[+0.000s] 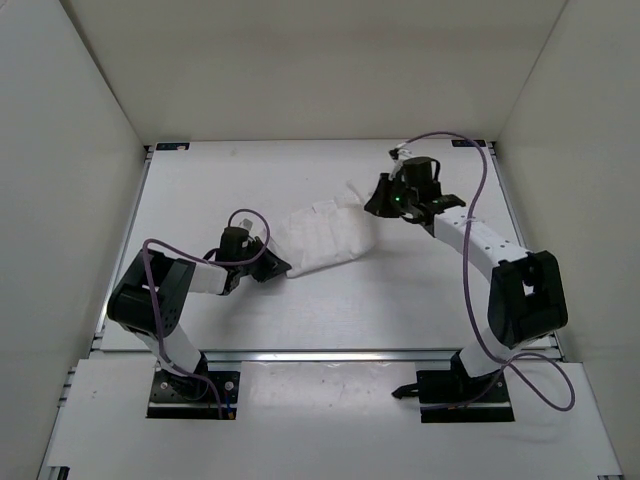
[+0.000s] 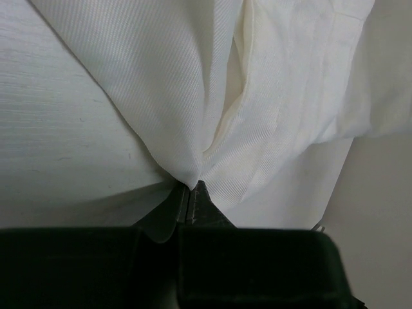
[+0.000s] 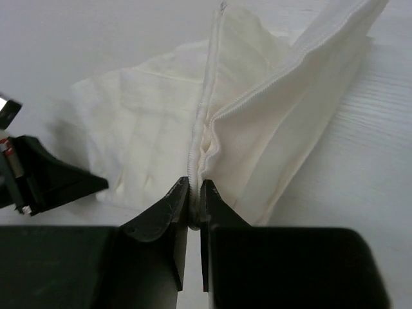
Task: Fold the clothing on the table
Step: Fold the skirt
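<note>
The left tool (image 1: 272, 267) and right tool (image 1: 373, 206) each clamp tight on opposite corners of the clothing (image 1: 325, 238), apparently to lift it for folding.

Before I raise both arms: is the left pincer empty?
No, in the left wrist view the left pincer is shut on a pinched fold of the clothing.

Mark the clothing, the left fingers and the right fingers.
clothing (image 1: 325, 237): top view, middle of the fabric.
left fingers (image 2: 207, 209): left wrist view, one finger's dark tip.
right fingers (image 3: 161, 212): right wrist view, one finger's dark tip.
</note>
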`<action>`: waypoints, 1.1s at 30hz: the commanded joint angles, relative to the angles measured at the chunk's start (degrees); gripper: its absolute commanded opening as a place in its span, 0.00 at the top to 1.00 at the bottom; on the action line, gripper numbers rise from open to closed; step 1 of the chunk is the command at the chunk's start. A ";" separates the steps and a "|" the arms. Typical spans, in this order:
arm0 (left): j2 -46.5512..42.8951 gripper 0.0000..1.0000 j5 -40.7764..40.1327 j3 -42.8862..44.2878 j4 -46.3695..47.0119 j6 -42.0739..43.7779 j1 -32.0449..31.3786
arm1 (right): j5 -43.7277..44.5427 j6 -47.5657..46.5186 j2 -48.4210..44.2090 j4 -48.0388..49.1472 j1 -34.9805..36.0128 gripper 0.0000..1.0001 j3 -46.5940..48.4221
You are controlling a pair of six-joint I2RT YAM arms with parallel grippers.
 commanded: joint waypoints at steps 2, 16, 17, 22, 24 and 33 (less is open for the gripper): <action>0.86 1.00 1.65 0.46 -2.25 3.39 1.36 | 3.95 -3.86 -1.44 -1.55 7.80 1.00 3.32; 0.60 0.98 3.06 0.19 -1.28 3.73 1.36 | 3.95 1.15 10.60 6.18 25.74 1.00 4.55; 0.69 0.97 3.23 0.19 -1.45 4.00 1.19 | 3.60 1.41 11.21 6.70 25.92 1.00 4.12; 1.56 0.94 5.34 -0.07 -0.84 4.79 1.54 | -1.49 1.50 14.91 5.65 26.10 1.00 7.01; 1.92 0.92 5.78 0.01 -0.58 4.44 1.19 | -2.11 1.60 17.01 4.78 26.53 0.99 8.76; 1.39 0.76 7.89 -1.48 0.30 4.79 2.50 | -4.66 0.63 21.24 1.00 26.45 0.89 14.40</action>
